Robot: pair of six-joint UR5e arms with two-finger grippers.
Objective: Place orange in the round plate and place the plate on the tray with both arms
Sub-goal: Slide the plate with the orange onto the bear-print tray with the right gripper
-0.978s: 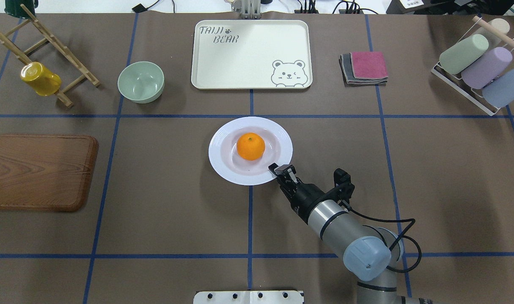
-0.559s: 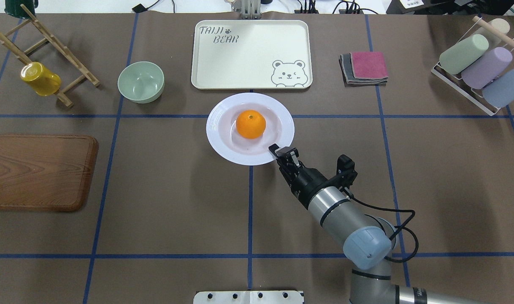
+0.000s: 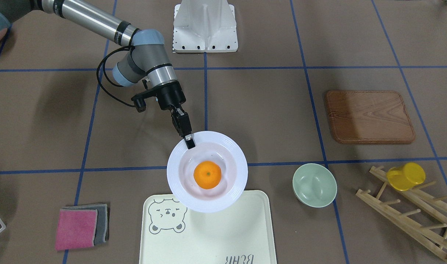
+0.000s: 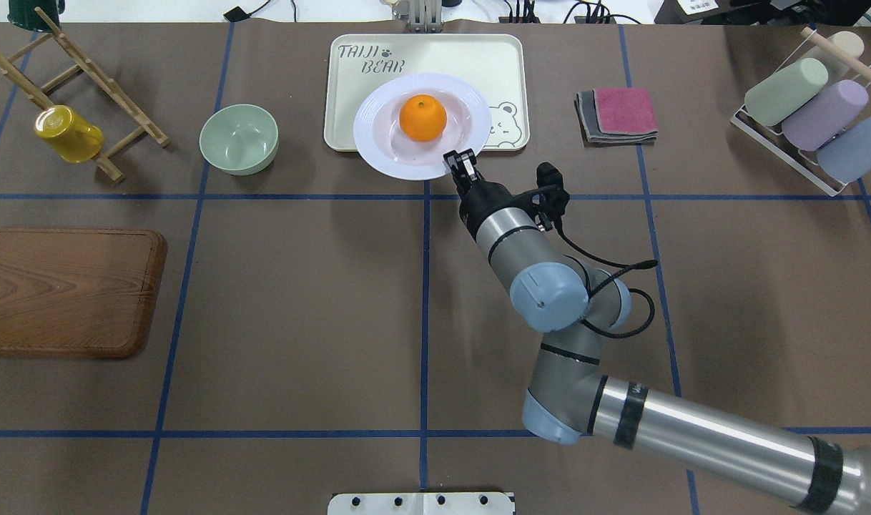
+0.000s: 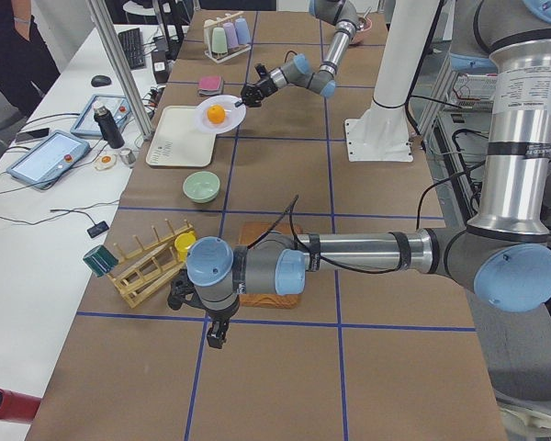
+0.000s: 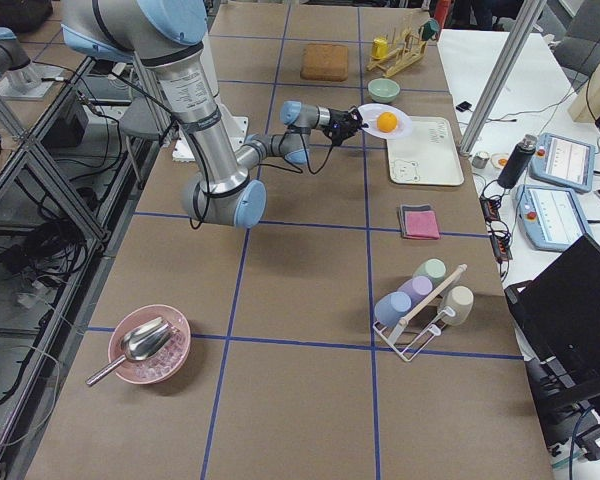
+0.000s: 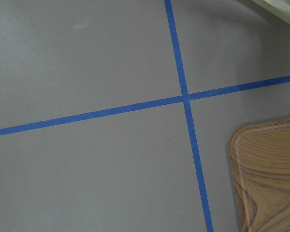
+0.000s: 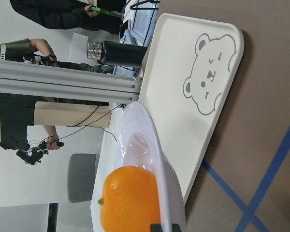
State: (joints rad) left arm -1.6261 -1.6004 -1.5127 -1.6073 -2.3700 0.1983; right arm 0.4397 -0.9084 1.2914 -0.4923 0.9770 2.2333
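The orange (image 4: 422, 118) lies in the sunken centre of the white round plate (image 4: 392, 161). My right gripper (image 4: 458, 163) is shut on the plate's near rim and holds it in the air. The plate hangs over the near edge of the cream bear tray (image 4: 350, 107), partly covering the bear drawing. In the front-facing view the plate (image 3: 209, 203) casts no visible shadow on the tray (image 3: 209, 234). The right wrist view shows the orange (image 8: 130, 198) in the plate (image 8: 150, 140) above the tray (image 8: 183, 63). My left gripper (image 5: 216, 335) shows only in the exterior left view, by the wooden board; I cannot tell its state.
A pale green bowl (image 4: 239, 138) stands left of the tray, folded cloths (image 4: 618, 114) right of it. A wooden rack with a yellow cup (image 4: 69, 133) is far left, a wooden board (image 4: 67, 290) at the left edge, a rack of cups (image 4: 814, 114) far right.
My right gripper has carried the plate with the orange from the table's middle away from the robot, until it overlaps the tray's near edge. The right arm has stretched out further.
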